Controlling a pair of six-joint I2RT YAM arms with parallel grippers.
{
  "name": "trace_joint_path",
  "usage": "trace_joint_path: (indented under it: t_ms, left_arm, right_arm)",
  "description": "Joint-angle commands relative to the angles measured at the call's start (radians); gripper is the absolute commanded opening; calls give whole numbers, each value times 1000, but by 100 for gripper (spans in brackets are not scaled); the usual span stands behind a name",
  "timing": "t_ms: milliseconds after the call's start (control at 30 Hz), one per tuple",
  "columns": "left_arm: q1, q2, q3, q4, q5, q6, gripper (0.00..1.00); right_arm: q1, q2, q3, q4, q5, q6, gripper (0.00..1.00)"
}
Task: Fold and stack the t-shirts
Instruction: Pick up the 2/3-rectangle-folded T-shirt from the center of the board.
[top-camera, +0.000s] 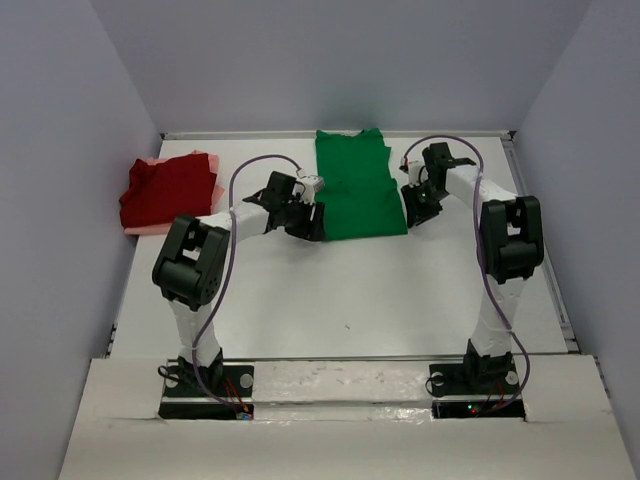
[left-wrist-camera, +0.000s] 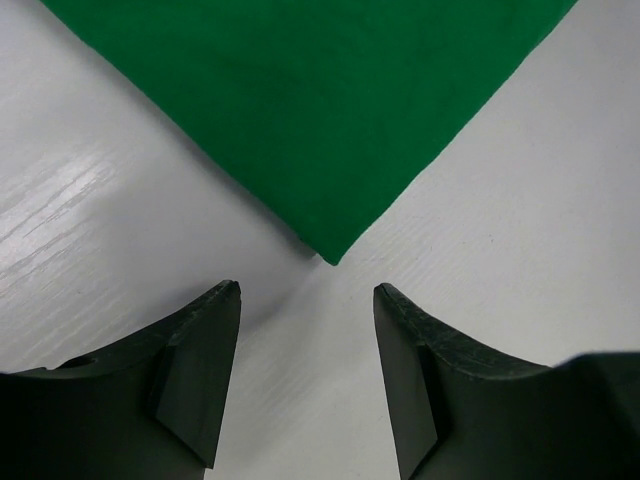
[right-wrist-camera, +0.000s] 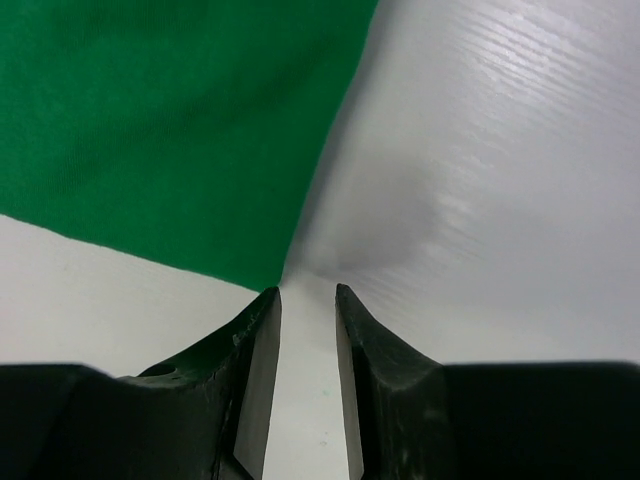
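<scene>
White tabletop (top-camera: 350, 300), closed in by pale grey walls, is seen from above with both arms stretched toward its far half. The green t-shirt (top-camera: 355, 185) is laid flat at the far middle, folded into a long strip. Its long axis runs from the back wall toward the arm bases (its far end lies close to the back edge). The dark red t-shirt (top-camera: 165, 190) is found at the far left, folded and set on the pale pink t-shirt (top-camera: 217, 188), of which only edges are shown.

The left fingers (left-wrist-camera: 200, 370) are held wide apart with nothing between them. The near left corner of the green cloth is seen just ahead of the gap, centred on it but apart from both tips. The right fingers (right-wrist-camera: 250, 380) are drawn to a narrow slot, through which bare tabletop is shown. The near right corner lies just ahead and a little to one side, at one fingertip; whether it is touched there cannot be told.

Each near corner is thus faced by the arm on its own side, and neither arm is markedly nearer. The coming move is judged to be a pinch of both corners, so that the near hem can be carried along the long axis toward the far end.
</scene>
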Motion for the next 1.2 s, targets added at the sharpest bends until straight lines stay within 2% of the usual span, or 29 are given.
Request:
trace_joint_path:
  t_ms: [0,267,500,600,733,767,833,867,900,1167]
  left_arm:
    - [-4,-2,25,9,-17,-12,65]
    - [-5,53,57,2,31,-30,65]
    - [-27,119,103,-12,68,-33,60]
    - [-36,133,120,-21,65,-30,48]
    - [-45,150,136,-34,83,-30,24]
    - [-47,151,140,-35,88,-27,14]
    - [-51,153,142,-44,85,-21,10]
    - [-53,148,140,-46,84,-18,2]
    - [-56,147,139,-48,74,-17,0]
    - [-65,128,137,-63,42,-1,0]
  right_arm:
    - [-2,32,62,-18,-51,7,34]
    - [-2,63,87,-35,-81,2,31]
    - [-2,78,101,-41,-91,-1,29]
    - [-2,87,107,-47,-94,-7,29]
    - [-2,90,115,-51,-94,-8,27]
    - [-2,92,115,-51,-93,-11,27]
    - [-2,92,115,-53,-94,-11,27]
    - [-2,92,113,-51,-93,-11,26]
    - [-2,92,113,-53,-93,-13,26]
    - [-2,107,119,-62,-100,-14,26]
